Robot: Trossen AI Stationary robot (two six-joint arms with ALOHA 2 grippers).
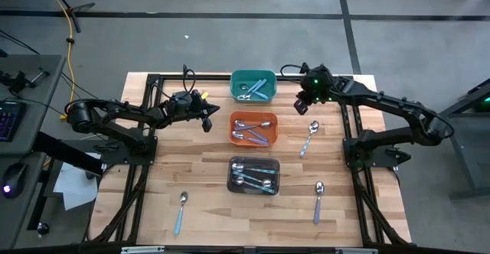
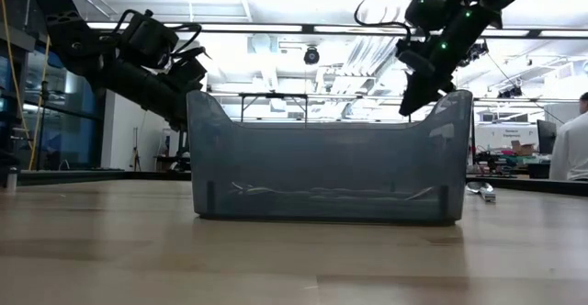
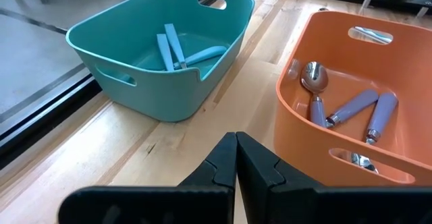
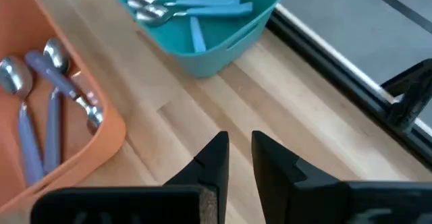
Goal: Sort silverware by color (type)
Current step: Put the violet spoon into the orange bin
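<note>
Three bins stand in a row down the table's middle. The teal bin (image 1: 253, 86) holds spoons with light blue handles (image 3: 177, 52). The orange bin (image 1: 254, 128) holds spoons with lavender handles (image 3: 354, 106). The black bin (image 1: 254, 175) holds several more spoons. Three loose spoons lie flat on the wood: one right of the orange bin (image 1: 308, 138), one at the near right (image 1: 319, 200), one at the near left (image 1: 181, 211). My left gripper (image 1: 207, 118) hovers left of the orange bin, shut and empty. My right gripper (image 1: 303, 105) hovers right of the teal bin, slightly open and empty.
Black frame rails run along the table's far, left and right sides (image 1: 153, 93). In the low view the black bin (image 2: 331, 163) fills the middle, with both arms above it. A person's sleeve (image 2: 574, 149) shows beyond the table. Bare wood lies on both sides of the bins.
</note>
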